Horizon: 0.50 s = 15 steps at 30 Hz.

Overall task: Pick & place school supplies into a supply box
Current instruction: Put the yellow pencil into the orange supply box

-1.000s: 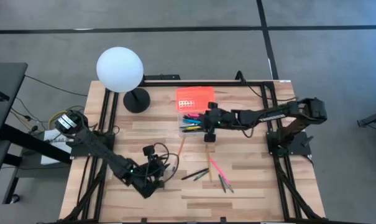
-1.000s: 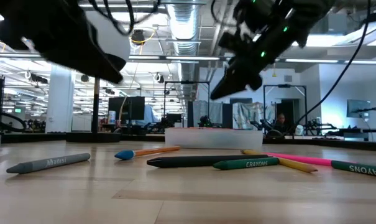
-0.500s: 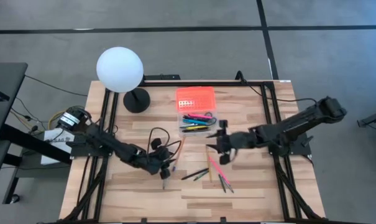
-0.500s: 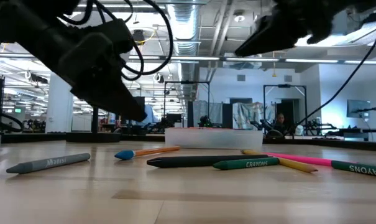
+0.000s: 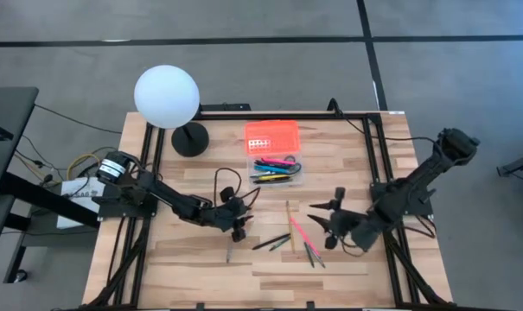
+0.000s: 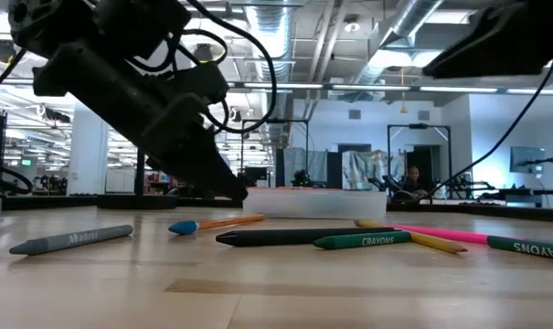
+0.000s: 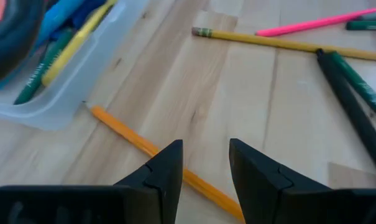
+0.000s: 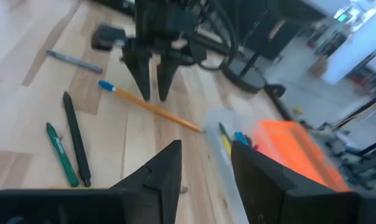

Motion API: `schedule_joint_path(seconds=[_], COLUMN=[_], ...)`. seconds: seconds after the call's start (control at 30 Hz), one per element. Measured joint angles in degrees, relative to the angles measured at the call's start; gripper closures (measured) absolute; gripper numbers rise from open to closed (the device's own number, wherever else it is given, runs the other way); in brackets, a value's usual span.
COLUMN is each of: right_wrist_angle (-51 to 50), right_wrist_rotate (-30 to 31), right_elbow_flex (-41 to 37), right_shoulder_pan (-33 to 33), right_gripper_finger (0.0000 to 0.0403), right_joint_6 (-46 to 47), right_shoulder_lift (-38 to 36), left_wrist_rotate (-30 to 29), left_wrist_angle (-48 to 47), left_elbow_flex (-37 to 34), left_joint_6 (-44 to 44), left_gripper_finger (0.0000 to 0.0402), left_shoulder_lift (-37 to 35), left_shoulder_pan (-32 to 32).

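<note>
We saw a wooden table from above, with a white globe lamp at its far left. The supply box sat far of centre, orange lid folded back, several pens inside its clear base. The left gripper hung low over an orange pencil just left of the box, its fingers parted on either side of the pencil, holding nothing. The right gripper hovered right of the loose supplies, fingers apart and empty. Between the two grippers lay a pink pen, a yellow pencil, a black pen and green crayons; a grey one lay near the left gripper.
</note>
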Motion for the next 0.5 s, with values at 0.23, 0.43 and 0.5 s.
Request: schedule_joint_path(seconds=[0.23,0.43,0.5], right_wrist_angle=[0.81,3.42,3.83], right_wrist_rotate=[7.80,8.85,8.75], right_elbow_flex=[0.00,0.00,0.00], right_shoulder_pan=[6.25,6.96,6.82], right_gripper_finger=[0.0271,0.0273,0.0275], right_joint_6=[-1.31,-5.09,-6.17], right_shoulder_lift=[-1.36,-1.71,-1.71], left_wrist_rotate=[-0.55,-0.04,-0.01], left_wrist_angle=[-0.79,-2.92,-3.79], left_elbow_flex=[0.05,0.05,0.05], left_joint_6=[0.19,0.01,-0.12], left_gripper_finger=[0.0276,0.0276,0.0276], left_shoulder_lift=[0.02,0.02,0.02], left_shoulder_pan=[0.46,0.47,0.47])
